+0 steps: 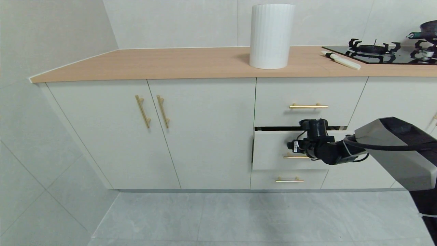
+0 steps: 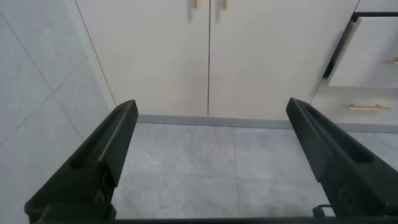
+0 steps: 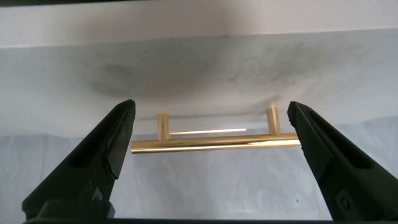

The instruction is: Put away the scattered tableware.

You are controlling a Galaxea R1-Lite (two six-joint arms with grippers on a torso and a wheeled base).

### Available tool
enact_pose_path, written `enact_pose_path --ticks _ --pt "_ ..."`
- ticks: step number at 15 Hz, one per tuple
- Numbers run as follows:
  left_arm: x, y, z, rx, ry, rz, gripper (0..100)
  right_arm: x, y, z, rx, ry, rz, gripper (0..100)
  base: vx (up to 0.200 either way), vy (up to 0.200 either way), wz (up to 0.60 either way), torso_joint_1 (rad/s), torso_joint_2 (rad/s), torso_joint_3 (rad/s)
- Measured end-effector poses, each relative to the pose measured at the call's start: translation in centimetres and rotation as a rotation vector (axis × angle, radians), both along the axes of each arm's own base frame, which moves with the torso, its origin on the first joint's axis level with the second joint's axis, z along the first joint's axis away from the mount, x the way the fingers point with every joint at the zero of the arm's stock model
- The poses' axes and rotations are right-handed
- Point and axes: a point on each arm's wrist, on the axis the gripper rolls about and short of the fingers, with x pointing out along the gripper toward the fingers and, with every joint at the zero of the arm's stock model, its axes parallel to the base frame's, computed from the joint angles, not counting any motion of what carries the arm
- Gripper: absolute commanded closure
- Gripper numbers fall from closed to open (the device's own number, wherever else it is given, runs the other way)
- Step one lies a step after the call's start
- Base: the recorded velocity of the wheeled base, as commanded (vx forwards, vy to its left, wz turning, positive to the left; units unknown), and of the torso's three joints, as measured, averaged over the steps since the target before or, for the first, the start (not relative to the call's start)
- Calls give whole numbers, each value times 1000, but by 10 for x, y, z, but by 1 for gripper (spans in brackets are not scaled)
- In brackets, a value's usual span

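middle drawer point(image 1: 273, 150): partly out. handle point(image 3: 214, 144): long axis horizontal, running finger to finger, just ahead of right gripper point(image 3: 211, 115), fingers spread. left gripper point(image 2: 211, 112): spread, low over floor point(image 2: 205, 168), farther off. tableware: pale utensil point(image 1: 340, 60) on countertop point(image 1: 170, 65), above drawer.

Your right arm point(image 1: 392, 150) stretches from the near right toward the far left, its wrist point(image 1: 319, 145) held low and level. The right gripper point(image 3: 211, 115) is spread wide, its fingers point(image 3: 106, 155) well apart. Your left gripper point(image 2: 211, 112) points forward, about level, likewise spread wide.
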Motion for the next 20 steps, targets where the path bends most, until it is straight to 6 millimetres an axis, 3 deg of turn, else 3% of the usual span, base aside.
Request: enact_pose_path --ticks 14,17,20 --pt "0 0 0 0 0 0 0 35 1 -16 -6 -174 -117 0 0 0 0 0 0 0" --pt "0 0 0 0 0 0 0 34 0 -17 -6 -178 -130 0 0 0 0 0 0 0" --pt "0 0 0 0 0 0 0 20 -4 -13 -13 -136 -125 0 0 0 0 0 0 0"
